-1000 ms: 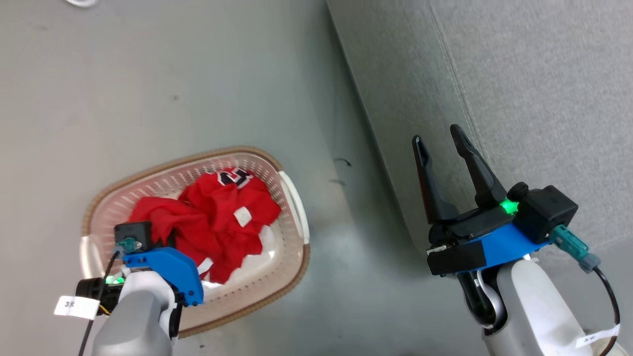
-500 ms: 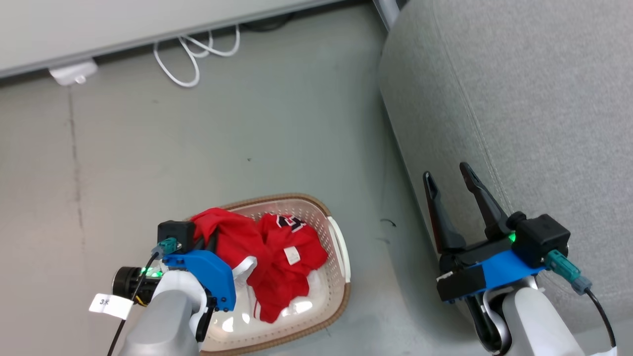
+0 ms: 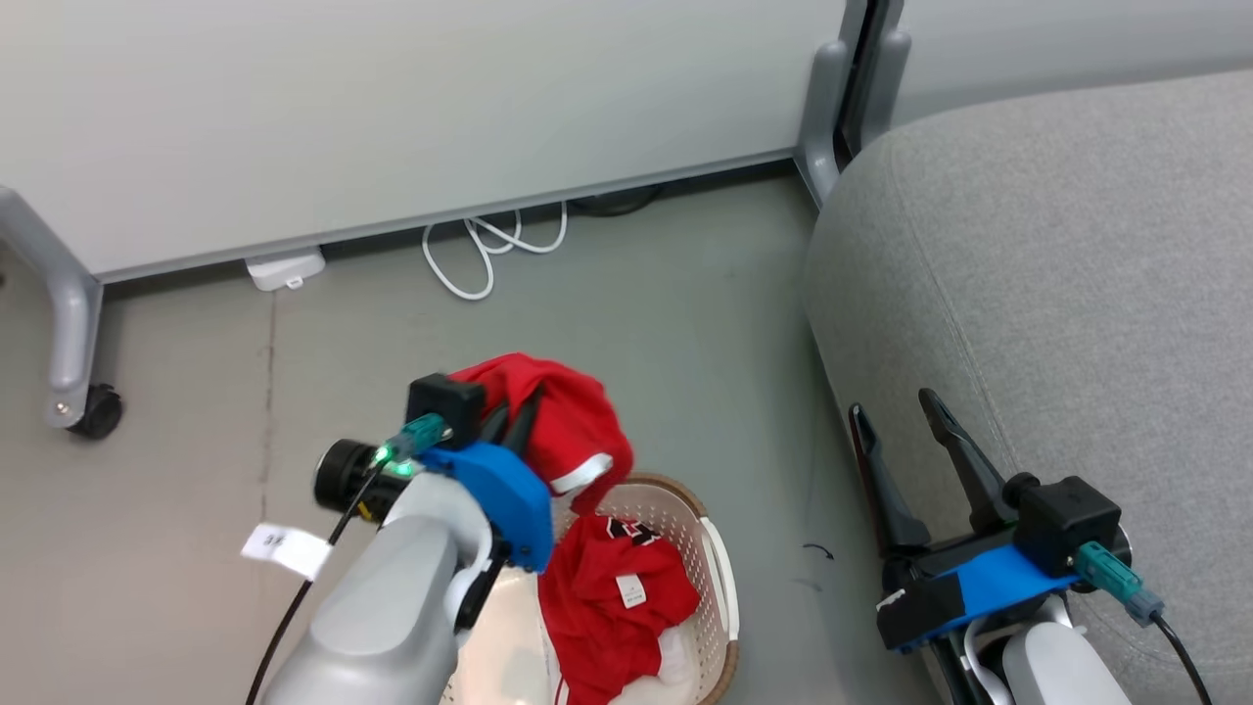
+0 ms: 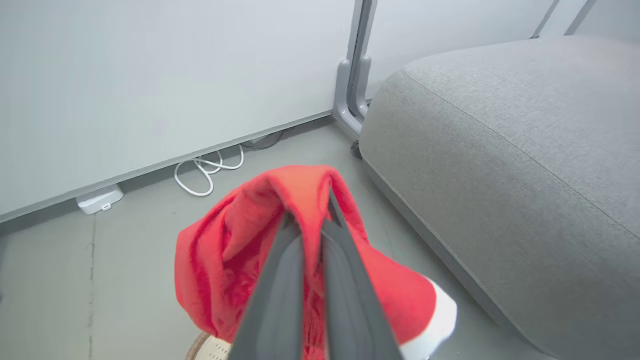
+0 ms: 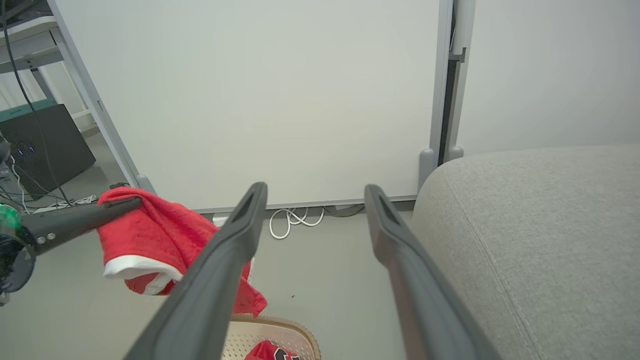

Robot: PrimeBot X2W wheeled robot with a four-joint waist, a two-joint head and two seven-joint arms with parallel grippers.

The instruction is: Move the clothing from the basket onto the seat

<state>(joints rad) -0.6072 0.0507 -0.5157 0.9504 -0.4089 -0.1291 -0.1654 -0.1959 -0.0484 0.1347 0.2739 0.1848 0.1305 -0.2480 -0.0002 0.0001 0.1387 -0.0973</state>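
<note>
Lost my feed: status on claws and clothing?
Left claw shut on red garment, held above basket. Right claw open, empty. Second garment in basket. Way to sofa looks open.

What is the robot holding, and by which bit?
The left gripper pinches a red garment by a bunched fold at its top; the rest hangs loose. The right gripper is open and empty.

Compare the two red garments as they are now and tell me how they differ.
Pose: the held garment hangs draped from the shut left hand, raised above the basket; the lettered garment lies crumpled inside that basket.
Markings: the lettered garment shows dark lettering and a small white tag; the held garment shows only a white trim band.
Both are bright red soft cloth.
</note>
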